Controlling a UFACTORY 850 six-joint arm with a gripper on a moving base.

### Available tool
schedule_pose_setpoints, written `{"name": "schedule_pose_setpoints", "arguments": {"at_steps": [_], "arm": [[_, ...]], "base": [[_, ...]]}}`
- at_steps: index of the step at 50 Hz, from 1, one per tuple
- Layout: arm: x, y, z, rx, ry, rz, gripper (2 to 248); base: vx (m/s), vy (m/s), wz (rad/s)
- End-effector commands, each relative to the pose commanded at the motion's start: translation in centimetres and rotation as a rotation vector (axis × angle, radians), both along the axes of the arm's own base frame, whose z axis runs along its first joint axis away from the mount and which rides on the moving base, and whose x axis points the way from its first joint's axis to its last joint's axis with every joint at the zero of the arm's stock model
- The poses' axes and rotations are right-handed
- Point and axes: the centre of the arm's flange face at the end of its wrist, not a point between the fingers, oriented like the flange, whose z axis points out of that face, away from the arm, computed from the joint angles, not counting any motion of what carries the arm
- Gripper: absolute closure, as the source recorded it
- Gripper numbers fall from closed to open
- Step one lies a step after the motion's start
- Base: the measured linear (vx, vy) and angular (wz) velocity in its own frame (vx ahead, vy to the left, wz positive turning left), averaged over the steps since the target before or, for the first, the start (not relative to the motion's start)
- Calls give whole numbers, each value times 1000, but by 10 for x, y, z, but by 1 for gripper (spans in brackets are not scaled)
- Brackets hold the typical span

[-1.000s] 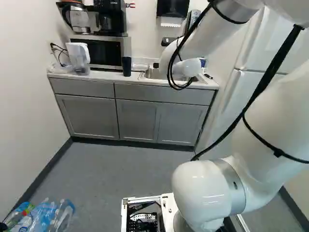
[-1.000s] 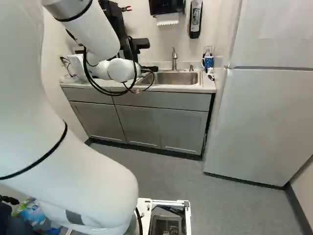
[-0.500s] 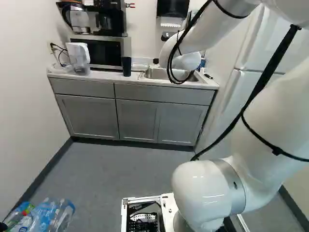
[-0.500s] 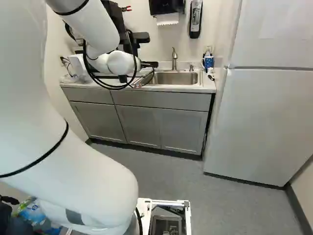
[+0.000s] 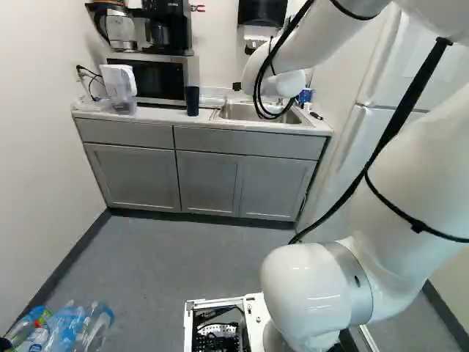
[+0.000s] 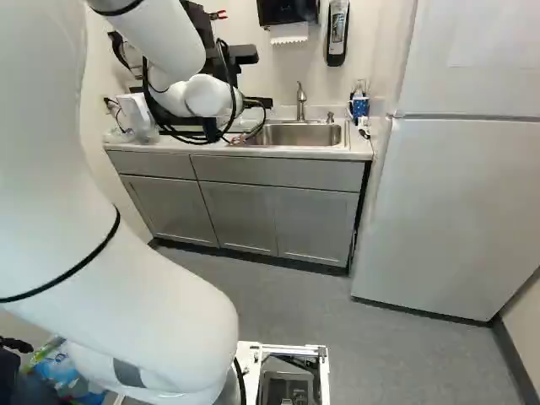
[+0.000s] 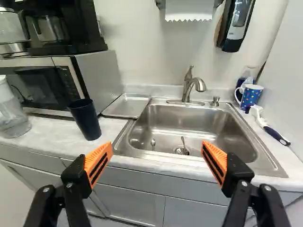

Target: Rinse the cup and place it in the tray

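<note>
A black part of my gripper [image 6: 260, 102] shows beyond the white wrist in the right base view; its fingertips are hidden there. In the wrist view the gripper [image 7: 157, 153] stands wide open, nothing between its orange pads. A dark blue cup [image 7: 86, 120] is upright on the counter, ahead of the gripper and off to one side, near the microwave; the left base view shows the same cup [image 5: 192, 100]. The shallow metal tray [image 7: 127, 105] lies flat between microwave and sink. Ahead of the fingers are the steel sink [image 7: 189, 127] and its faucet [image 7: 190, 87].
A blue patterned mug [image 7: 251, 97] and a brush [image 7: 271, 130] sit on the sink's far side from the cup. The microwave [image 7: 47, 80] carries a coffee maker [image 7: 61, 26]; a clear pitcher [image 7: 12, 111] stands by it. Water bottles [image 5: 66, 330] lie low beside the base.
My forearm and wrist have risen over the counter, and the gripper's visible black part has gone up with them. Base, cup and sink have stayed put.
</note>
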Motion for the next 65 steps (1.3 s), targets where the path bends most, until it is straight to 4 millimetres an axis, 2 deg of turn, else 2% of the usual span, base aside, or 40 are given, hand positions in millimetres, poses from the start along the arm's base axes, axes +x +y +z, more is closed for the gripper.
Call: {"name": "schedule_pose_setpoints", "arguments": {"at_steps": [44, 65], "arm": [[16, 0, 43, 0, -25, 0, 3], [16, 0, 43, 0, -25, 0, 3]], "base": [[0, 0, 0], [4, -3, -11]]}}
